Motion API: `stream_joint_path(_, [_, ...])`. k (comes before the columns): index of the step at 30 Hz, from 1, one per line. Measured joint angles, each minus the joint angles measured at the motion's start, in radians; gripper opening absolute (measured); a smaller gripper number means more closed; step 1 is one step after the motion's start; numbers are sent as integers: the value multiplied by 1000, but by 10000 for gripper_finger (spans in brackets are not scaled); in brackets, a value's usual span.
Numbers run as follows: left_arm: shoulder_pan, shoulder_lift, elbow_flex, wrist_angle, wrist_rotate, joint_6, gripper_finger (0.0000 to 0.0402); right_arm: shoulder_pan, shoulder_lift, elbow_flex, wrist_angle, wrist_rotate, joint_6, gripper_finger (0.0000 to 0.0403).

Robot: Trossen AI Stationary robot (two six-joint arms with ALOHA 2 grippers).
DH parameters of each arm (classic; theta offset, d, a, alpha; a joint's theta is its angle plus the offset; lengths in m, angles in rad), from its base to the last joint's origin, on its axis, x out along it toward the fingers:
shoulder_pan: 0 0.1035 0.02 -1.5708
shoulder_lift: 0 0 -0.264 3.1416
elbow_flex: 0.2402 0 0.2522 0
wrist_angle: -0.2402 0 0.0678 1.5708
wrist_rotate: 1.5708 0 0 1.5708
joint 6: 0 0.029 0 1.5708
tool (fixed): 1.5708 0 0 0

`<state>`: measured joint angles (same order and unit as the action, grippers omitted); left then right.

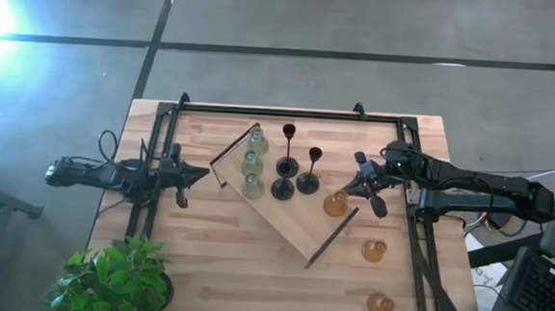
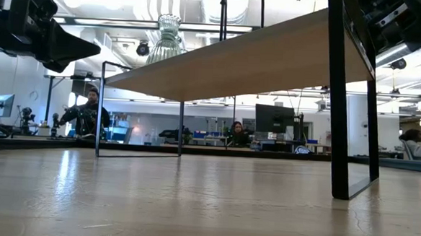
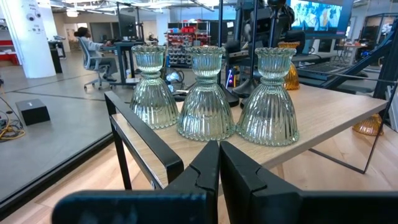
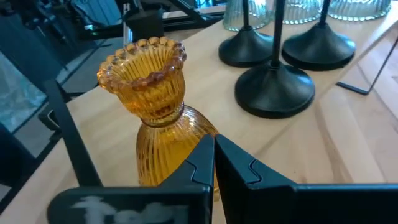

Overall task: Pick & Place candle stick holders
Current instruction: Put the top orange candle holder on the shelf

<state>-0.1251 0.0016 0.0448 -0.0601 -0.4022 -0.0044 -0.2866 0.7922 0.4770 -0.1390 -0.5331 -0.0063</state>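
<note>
Low view: green holder [image 2: 167,38] base hidden.

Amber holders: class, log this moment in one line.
on board: one amber holder | off board: two amber holders | right gripper: fingers shut, beside boarded one | left gripper: shut, waiting

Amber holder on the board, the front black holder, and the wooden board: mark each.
amber holder [image 4: 149,87], right wrist view, scalloped rim and neck.
front black holder [image 4: 274,91], right wrist view, round base.
wooden board [image 1: 293,224], high view, bare top.

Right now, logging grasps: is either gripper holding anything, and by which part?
Nothing: both the left gripper and right gripper are shut and hold nothing.
</note>
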Motion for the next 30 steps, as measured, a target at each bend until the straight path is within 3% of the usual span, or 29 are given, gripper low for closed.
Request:
stream_joint_path(15, [0,0,0,0,0,0,18,27,-2,0,13,-8,-18,8])
stream_joint_path(22, [0,0,0,0,0,0,16,27,-101,44,-135,326,-99,8])
stream_joint_path(30, [0,0,0,0,0,0,18,53,-227,212,-605,614,308,8])
